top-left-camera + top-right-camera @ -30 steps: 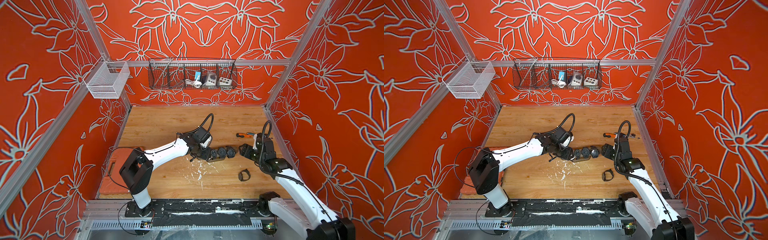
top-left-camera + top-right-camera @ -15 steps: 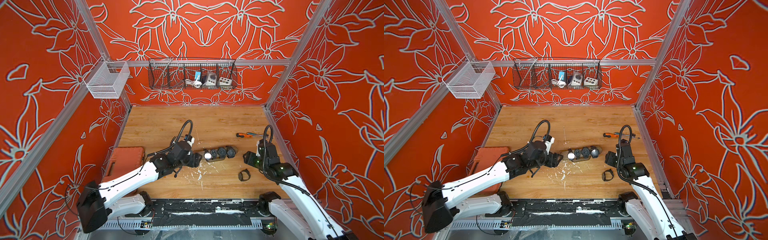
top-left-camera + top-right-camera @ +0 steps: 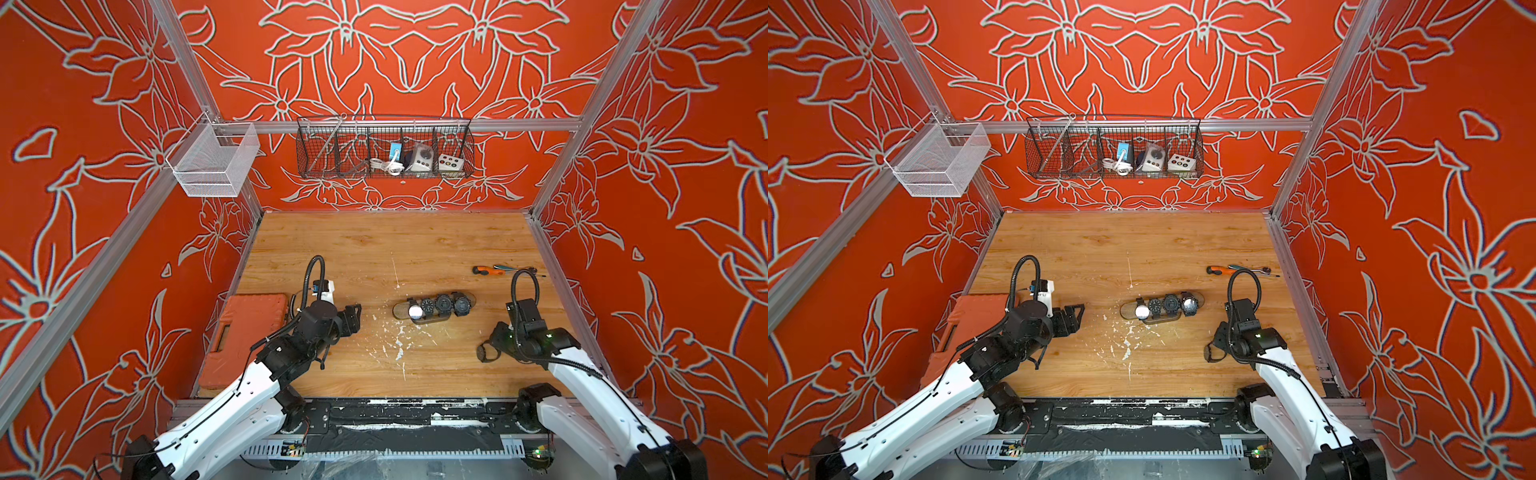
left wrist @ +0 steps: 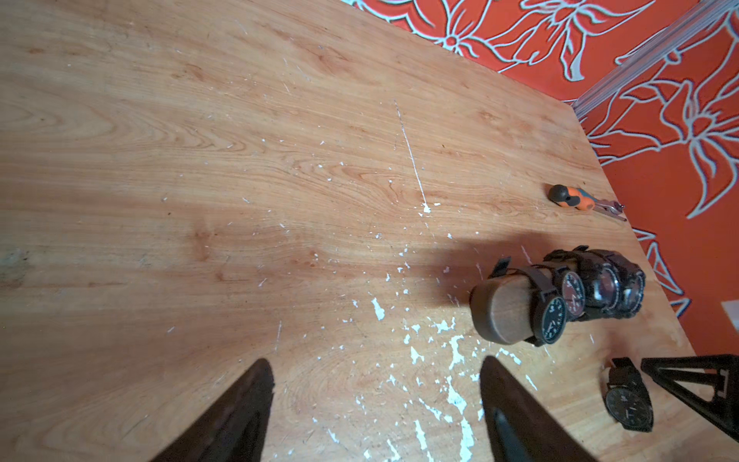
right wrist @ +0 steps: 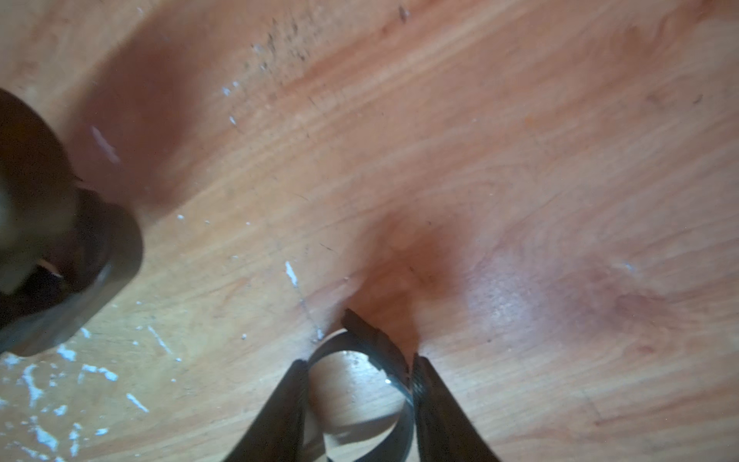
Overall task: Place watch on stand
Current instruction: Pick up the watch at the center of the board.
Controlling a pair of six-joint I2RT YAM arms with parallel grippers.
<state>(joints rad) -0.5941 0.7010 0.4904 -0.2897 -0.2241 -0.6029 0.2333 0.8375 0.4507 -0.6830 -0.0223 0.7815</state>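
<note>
- Far left, an orange case (image 3: 249,328) is lying on the worktop (image 3: 374,249), out of play.
- Near it, the left gripper (image 4: 375,362) is hovering over bare wood with its jaws wide apart and nothing between them, well short of the stand.
- In the middle, the stand (image 3: 401,310) is sitting with four other watches (image 3: 443,303) wrapped round its bar. They are crowding toward the right end, so only the left end is showing bare.
- Right of the stand and nearer the front edge, the watch (image 3: 485,353) is sitting low at the worktop, its strap curled in a loop. I cannot tell whether it is resting on the wood or just off it.
- The right gripper (image 5: 358,360) is coming down at that loop, one finger on each side of the strap, not yet clamped.
- Behind, by the right wall, a screwdriver (image 3: 484,271) is lying unused.
- To my eye the pick-up is the step in hand: the watch is being reached for but not yet gripped.
- The next move is calling for a grip, a lift and a carry leftward to the bare end. The loop then needs lining up with the bar's rounded tip so it slides on.
</note>
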